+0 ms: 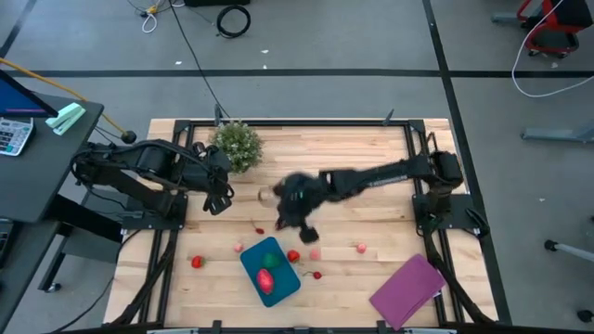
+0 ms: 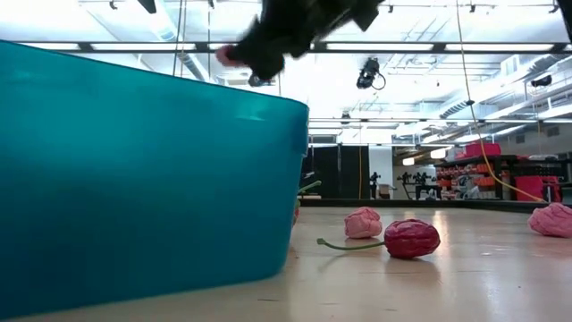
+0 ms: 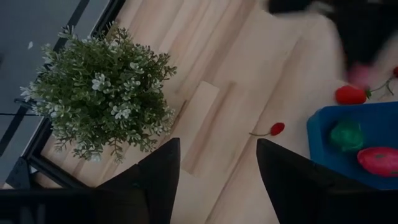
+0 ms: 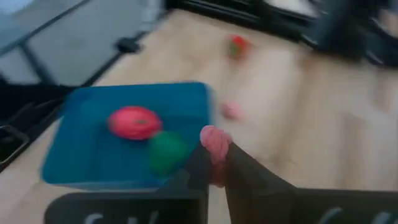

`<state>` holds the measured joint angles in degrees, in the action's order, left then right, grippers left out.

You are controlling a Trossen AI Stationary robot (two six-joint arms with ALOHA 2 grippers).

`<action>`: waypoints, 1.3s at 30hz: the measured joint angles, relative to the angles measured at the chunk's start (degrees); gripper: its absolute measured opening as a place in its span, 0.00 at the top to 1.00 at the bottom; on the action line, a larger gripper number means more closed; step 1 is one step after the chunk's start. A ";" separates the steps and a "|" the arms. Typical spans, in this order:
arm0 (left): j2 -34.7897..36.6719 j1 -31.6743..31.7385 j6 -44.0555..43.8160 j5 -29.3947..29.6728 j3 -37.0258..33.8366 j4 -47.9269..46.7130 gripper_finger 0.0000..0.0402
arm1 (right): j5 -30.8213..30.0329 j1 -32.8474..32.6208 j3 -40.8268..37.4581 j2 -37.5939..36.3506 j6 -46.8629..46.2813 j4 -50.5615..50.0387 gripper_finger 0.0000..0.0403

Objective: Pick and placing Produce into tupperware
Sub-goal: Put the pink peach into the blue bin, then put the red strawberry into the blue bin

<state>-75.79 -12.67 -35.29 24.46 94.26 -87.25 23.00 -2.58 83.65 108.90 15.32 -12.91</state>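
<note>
Produce: your right gripper (image 4: 214,163) is clenched on a pink piece (image 4: 215,142), held above the table just beside the blue container (image 4: 93,162), which has a red piece (image 4: 134,122) and green piece (image 4: 166,151) inside. Your left gripper (image 3: 217,180) hangs open near the plant (image 3: 102,93).
</note>
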 joint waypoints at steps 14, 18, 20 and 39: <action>0.00 0.02 -0.06 2.90 0.00 1.03 0.51 | -11.45 -9.26 -0.58 9.98 -3.24 9.07 0.79; 0.00 0.00 -0.04 2.96 0.00 2.35 0.52 | -11.52 -9.27 -0.56 11.66 -3.50 8.30 0.74; 0.00 0.02 -0.04 2.97 0.00 2.78 0.52 | -11.57 -9.32 -0.55 12.48 -3.87 8.36 0.69; 0.00 1.81 1.17 -0.20 0.02 3.98 0.55 | -15.76 -10.00 -0.14 4.08 -20.49 7.97 0.43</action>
<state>-75.79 -10.86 -34.12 24.26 94.28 -83.27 7.23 -12.58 83.50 112.99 -5.17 -4.94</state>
